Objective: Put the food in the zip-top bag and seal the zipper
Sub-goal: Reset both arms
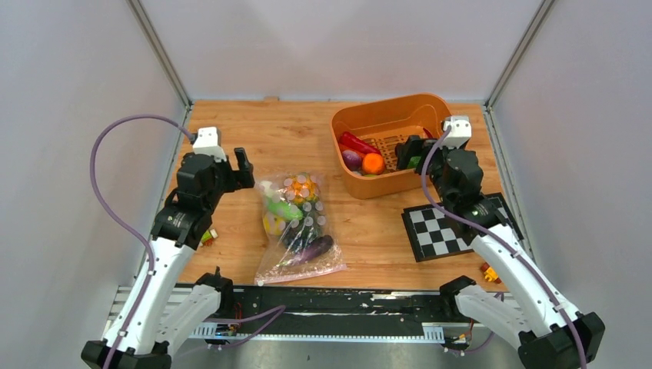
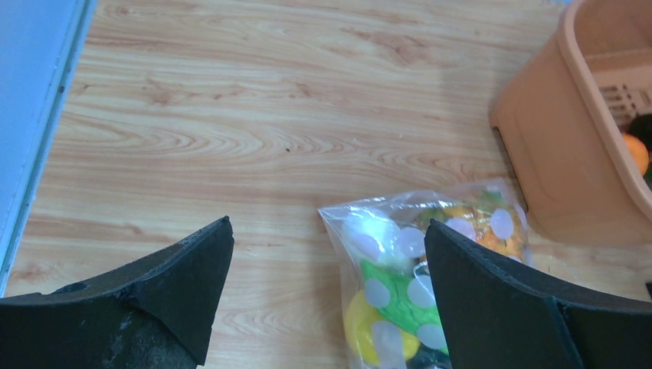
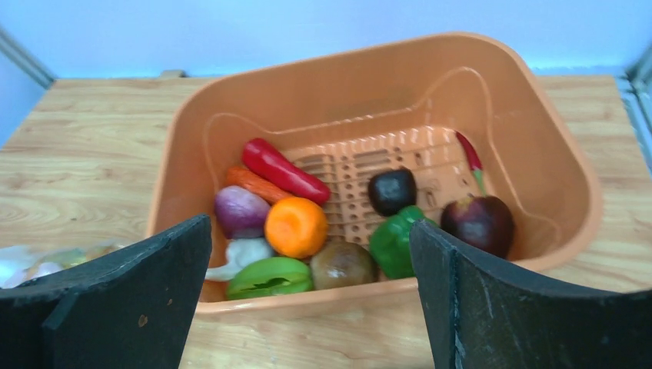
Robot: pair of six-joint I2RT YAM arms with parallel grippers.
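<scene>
While clear dotted plastic zip-top bag [image 1: 300,227] lies flat on wooden table [image 1: 369,238], part-filled, right gripper [image 3: 309,223] hangs over orange plastic tub [image 1: 384,111], fingers spread, empty, likely choosing next plastic toy food [image 3: 295,226]. Left gripper [image 2: 329,225] beside bag, fingers wide, holding nothing, probably ready to steady it.

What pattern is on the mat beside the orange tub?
The mat is a black-and-white checkerboard, clearest in the top external view.

The zip-top bag [image 2: 384,257] is cut off by the left wrist view's lower edge and partly covered by one of the fingers [image 2: 523,307]; the orange tub [image 2: 553,154] is cropped at the right. From above, the zipper [image 1: 301,274] is shown too small for its state to be told.
</scene>
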